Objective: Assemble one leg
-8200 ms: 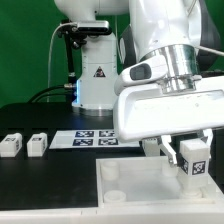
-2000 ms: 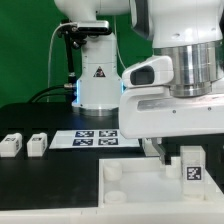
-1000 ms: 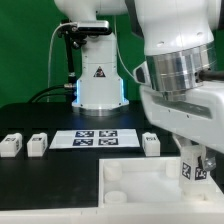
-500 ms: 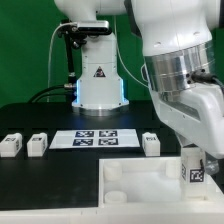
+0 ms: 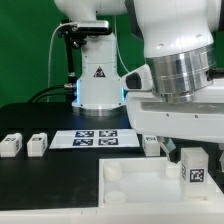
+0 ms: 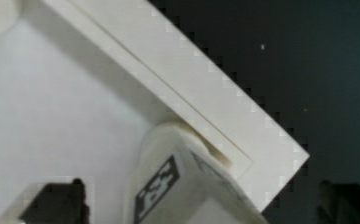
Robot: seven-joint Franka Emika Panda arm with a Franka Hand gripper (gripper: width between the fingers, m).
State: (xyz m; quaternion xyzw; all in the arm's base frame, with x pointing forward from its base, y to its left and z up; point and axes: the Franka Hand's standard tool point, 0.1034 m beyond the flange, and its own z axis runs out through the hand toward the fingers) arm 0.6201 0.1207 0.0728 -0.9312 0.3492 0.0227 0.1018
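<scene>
The leg [image 5: 193, 170] stands upright at the near corner of the white square panel [image 5: 125, 186], on the exterior view's right, with its black-and-white tag facing the camera. In the wrist view the leg [image 6: 168, 185] is cut off by the picture's edge, and its foot sits inside a round corner socket [image 6: 209, 143] of the panel [image 6: 70, 110]. The tag is blurred there.

The jaws look spread. In the wrist view one dark jaw is apart from the leg, with bare panel between them. The other jaw merges with the black table [image 6: 283, 60] and is hard to make out. In the exterior view the arm [image 5: 180, 60] fills the upper right and runs out of frame.

A second leg [image 5: 150, 143] is partly hidden behind the arm's white hand. Two more legs [image 5: 11, 145] [image 5: 38, 143] lie near each other on the table [image 5: 40, 115], on the exterior view's left. The marker board [image 5: 95, 138] lies between them and the half-hidden leg.
</scene>
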